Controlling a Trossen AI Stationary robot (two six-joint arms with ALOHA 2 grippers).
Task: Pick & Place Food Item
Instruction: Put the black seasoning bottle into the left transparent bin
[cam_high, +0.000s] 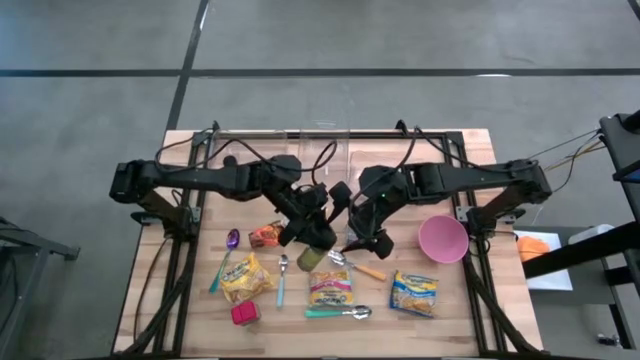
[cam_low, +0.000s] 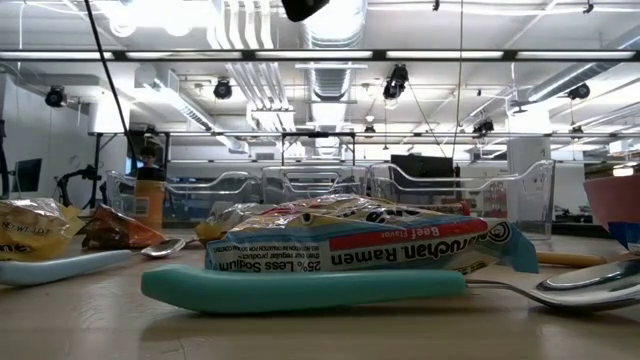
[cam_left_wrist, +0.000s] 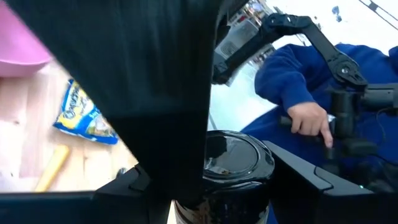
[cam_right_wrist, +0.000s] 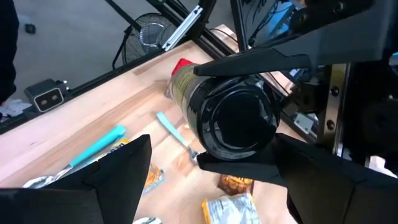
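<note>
A jar with an olive label and a black lid (cam_right_wrist: 236, 121) hangs in the air over the table's middle, also seen as the jar (cam_high: 316, 256) from above. My left gripper (cam_left_wrist: 224, 186) is shut on it. My right gripper (cam_right_wrist: 217, 186) faces the lid from close by, open. Its fingers (cam_right_wrist: 118, 174) stand apart from the jar and touch nothing. Ramen packets (cam_high: 330, 287) lie flat on the table below. My left gripper pinches the jar at its lid end (cam_right_wrist: 205, 81) between its two fingers (cam_right_wrist: 249, 62), one on each side of the round wall. The fingers lie across the jar. The jar is lifted clear of the table and lies roughly level, its lid turned toward my right gripper.
A pink bowl (cam_high: 443, 238) stands at the right. More packets (cam_high: 415, 293), (cam_high: 246, 277), several spoons (cam_high: 281, 283), a red snack bag (cam_high: 266, 235) and a small red tub (cam_high: 245, 314) lie near the front. Clear bins (cam_low: 460, 195) line the far edge. A person's hand (cam_left_wrist: 308, 118) shows beyond the table.
</note>
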